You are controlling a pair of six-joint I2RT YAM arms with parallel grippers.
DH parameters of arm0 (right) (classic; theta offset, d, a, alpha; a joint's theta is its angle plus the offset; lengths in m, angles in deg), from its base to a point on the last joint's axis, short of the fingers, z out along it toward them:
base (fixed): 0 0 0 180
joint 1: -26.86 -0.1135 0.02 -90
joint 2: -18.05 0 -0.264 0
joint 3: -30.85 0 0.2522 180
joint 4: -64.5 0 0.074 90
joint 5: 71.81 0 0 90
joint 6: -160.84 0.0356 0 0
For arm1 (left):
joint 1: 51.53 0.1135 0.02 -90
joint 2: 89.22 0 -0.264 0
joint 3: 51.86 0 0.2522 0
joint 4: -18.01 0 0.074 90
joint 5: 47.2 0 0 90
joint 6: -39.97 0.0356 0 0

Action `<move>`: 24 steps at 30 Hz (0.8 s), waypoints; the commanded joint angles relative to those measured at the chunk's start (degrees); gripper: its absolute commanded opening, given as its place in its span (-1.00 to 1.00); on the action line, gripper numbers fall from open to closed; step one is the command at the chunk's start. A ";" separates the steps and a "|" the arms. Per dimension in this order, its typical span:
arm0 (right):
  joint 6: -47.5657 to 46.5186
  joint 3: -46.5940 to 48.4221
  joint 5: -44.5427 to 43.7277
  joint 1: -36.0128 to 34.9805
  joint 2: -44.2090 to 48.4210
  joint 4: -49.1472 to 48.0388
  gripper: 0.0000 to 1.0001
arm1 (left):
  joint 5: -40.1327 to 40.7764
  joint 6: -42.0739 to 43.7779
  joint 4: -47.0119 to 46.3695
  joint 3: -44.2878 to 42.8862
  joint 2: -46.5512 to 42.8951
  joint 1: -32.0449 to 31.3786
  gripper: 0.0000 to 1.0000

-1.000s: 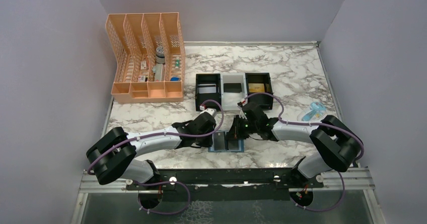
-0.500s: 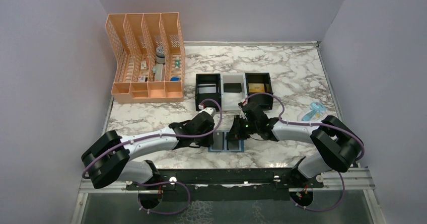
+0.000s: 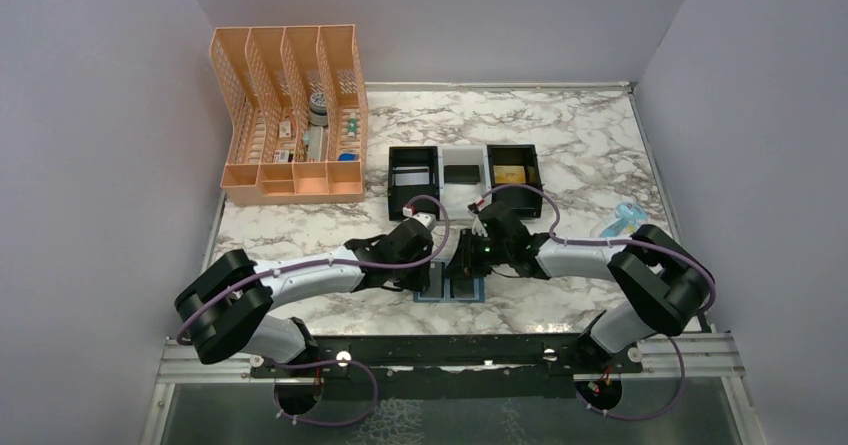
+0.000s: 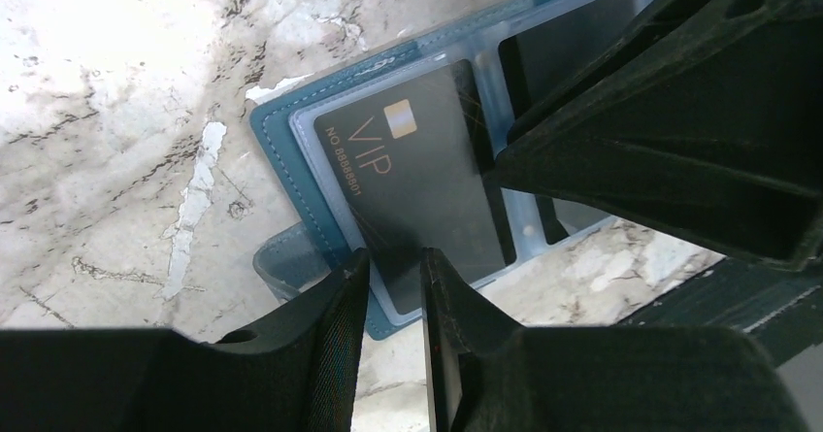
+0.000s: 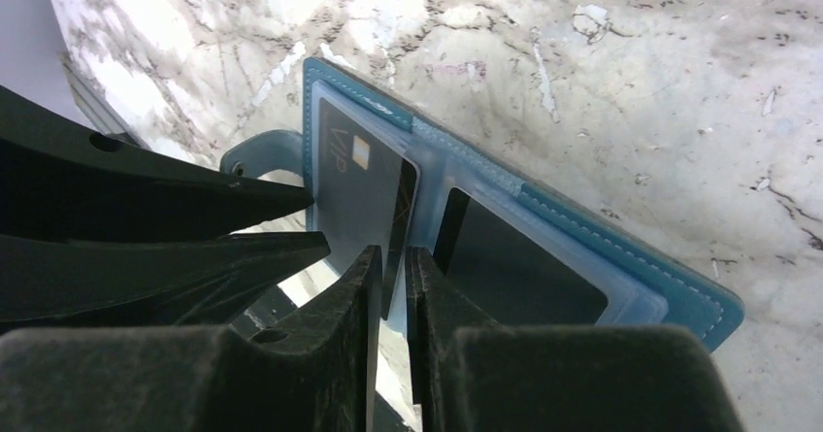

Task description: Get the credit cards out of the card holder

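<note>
The teal-blue card holder (image 3: 455,291) lies open on the marble near the front edge. A black card marked VIP (image 4: 427,180) sits in its left clear pocket, and its inner edge is lifted out (image 5: 400,220). A second dark card (image 5: 524,267) fills the other pocket. My right gripper (image 5: 391,262) is slightly open at the lifted edge of the VIP card. My left gripper (image 4: 393,282) is part open, with its tips on the holder's outer corner. In the top view the two grippers, left (image 3: 432,273) and right (image 3: 462,265), meet over the holder.
A black-and-white three-compartment tray (image 3: 465,203) stands behind the holder. It holds a silver card (image 3: 412,177), a dark card (image 3: 461,173) and a gold card (image 3: 510,173). A peach file organiser (image 3: 290,115) is at back left. A light blue object (image 3: 620,223) lies at right.
My right gripper has shifted slightly left over the holder. My left forearm swung out and back. The holder has stayed in place.
</note>
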 commanded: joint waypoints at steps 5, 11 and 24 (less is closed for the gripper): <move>-1.86 2.34 -1.36 -0.40 -2.27 2.18 -0.59 | 1.33 0.12 1.14 0.71 3.12 -0.21 -0.48; -0.79 1.90 2.76 -0.40 -5.31 -1.82 -0.57 | 0.63 0.83 1.10 1.27 2.95 -0.21 -0.53; 0.76 -0.28 2.11 -0.16 -2.33 -3.81 -0.88 | 1.69 -0.01 1.75 1.51 2.53 -0.21 -0.56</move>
